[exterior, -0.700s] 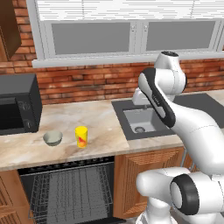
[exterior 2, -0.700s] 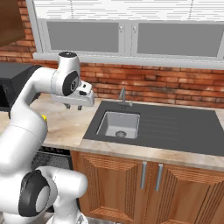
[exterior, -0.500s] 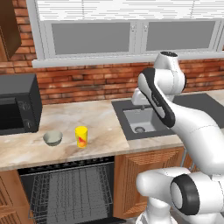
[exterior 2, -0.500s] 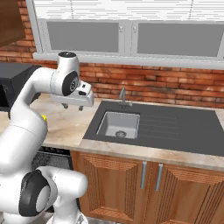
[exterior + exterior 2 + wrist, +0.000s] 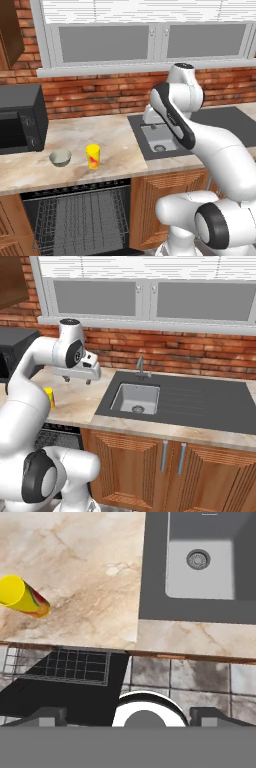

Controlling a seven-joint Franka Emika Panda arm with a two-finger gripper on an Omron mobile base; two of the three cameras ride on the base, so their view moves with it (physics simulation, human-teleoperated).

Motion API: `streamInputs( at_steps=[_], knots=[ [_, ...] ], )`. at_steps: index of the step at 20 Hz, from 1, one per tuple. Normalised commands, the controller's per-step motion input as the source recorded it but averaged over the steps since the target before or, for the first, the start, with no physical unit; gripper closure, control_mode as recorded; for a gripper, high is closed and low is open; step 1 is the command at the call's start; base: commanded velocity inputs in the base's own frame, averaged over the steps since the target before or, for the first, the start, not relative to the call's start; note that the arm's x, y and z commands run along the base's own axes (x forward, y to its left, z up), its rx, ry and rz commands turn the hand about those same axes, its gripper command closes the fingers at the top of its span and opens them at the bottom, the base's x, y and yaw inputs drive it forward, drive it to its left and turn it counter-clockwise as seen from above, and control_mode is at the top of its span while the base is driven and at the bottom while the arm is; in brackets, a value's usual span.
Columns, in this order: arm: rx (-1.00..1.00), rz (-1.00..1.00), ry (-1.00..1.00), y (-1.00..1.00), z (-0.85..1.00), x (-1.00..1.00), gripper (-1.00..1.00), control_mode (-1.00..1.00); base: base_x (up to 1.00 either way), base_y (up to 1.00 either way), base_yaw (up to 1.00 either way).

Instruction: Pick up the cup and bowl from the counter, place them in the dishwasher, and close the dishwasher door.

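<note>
Gripper (image 5: 77,379) wide open, empty, high over counter (image 5: 120,145) near sink (image 5: 159,140). Cup (image 5: 93,156) upright beside bowl (image 5: 60,158), above open dishwasher (image 5: 80,220). Risk: off-centre approach tips cup, rolls it off edge.

No legible text, label, brand, number or sign is found on any surface. The cup (image 5: 93,155) bears a red-orange mark on its side, without readable characters. The microwave (image 5: 20,119) front shows small round controls at 3 o'clock, too small to read.
</note>
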Motion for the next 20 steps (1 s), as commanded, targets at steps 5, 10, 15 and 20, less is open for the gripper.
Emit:
streamInputs(
  at_steps=[5,10,15,20],
  knots=[
    [0.00,0.00,0.00,0.31,-0.16,0.00,-1.00,-1.00,0.00,0.00,0.00],
    [0.00,0.00,0.00,0.27,-0.19,0.02,-1.00,-1.00,0.00,0.00,0.00],
    [0.00,0.00,0.00,0.26,-0.15,0.04,-1.00,-1.00,0.00,0.00,0.00],
    [0.00,0.00,0.00,0.32,-0.18,0.11,-1.00,-1.00,0.00,0.00,0.00]
  ],
)
